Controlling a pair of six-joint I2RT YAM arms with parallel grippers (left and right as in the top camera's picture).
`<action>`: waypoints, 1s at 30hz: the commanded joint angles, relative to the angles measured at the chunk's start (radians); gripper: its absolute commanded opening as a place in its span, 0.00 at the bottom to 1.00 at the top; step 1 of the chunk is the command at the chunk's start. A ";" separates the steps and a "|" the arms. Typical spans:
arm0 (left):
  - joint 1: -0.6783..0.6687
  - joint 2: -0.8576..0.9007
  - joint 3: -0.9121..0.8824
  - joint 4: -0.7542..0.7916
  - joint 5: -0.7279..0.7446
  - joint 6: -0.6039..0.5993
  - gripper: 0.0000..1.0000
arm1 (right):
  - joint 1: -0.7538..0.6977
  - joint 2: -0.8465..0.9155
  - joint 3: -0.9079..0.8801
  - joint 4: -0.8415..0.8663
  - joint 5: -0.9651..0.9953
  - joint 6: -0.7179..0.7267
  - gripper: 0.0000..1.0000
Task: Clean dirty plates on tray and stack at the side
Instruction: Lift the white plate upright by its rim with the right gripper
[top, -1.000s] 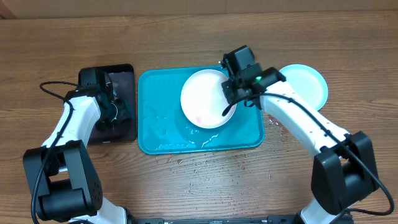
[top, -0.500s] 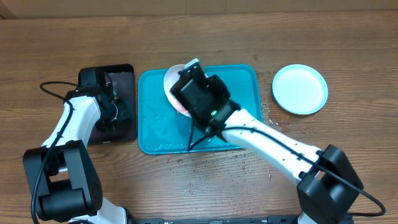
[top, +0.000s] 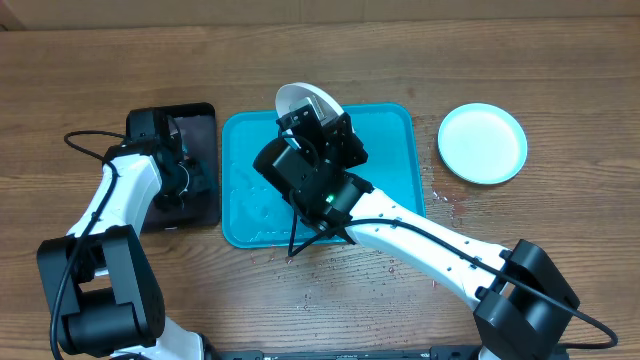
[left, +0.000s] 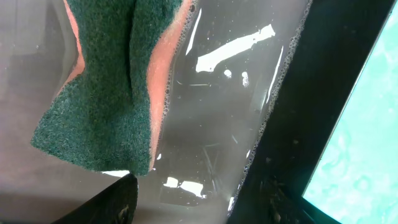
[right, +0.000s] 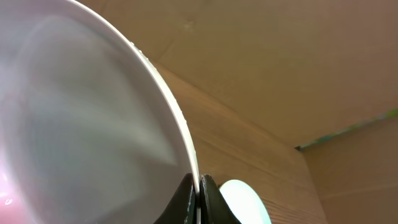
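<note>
My right gripper is shut on the rim of the white plate and holds it tilted up on edge above the back of the turquoise tray. In the right wrist view the jaws pinch the plate's rim, and a faint red smear shows at its lower left. The light teal plate lies on the table right of the tray and also shows in the right wrist view. My left gripper is open inside the black tray, its jaws just below the green sponge. The yellow-green plate is out of view.
The black tray left of the turquoise tray holds soapy water. The turquoise tray is wet. Water drops and red specks lie on the table in front of it. A cardboard wall stands behind the table.
My right arm has lifted the white plate off the tray, tipped it on edge and swung it left toward the tray's back. The left arm has not moved.
</note>
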 joint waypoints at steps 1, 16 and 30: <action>0.003 -0.013 0.021 0.003 0.010 -0.010 0.64 | 0.006 -0.042 0.027 0.011 0.078 0.003 0.04; 0.003 -0.013 0.021 0.003 0.010 -0.010 0.65 | 0.006 -0.042 0.027 0.019 0.081 0.003 0.04; 0.003 -0.013 0.021 0.003 0.010 -0.010 0.68 | 0.006 -0.042 0.027 0.022 0.081 0.003 0.04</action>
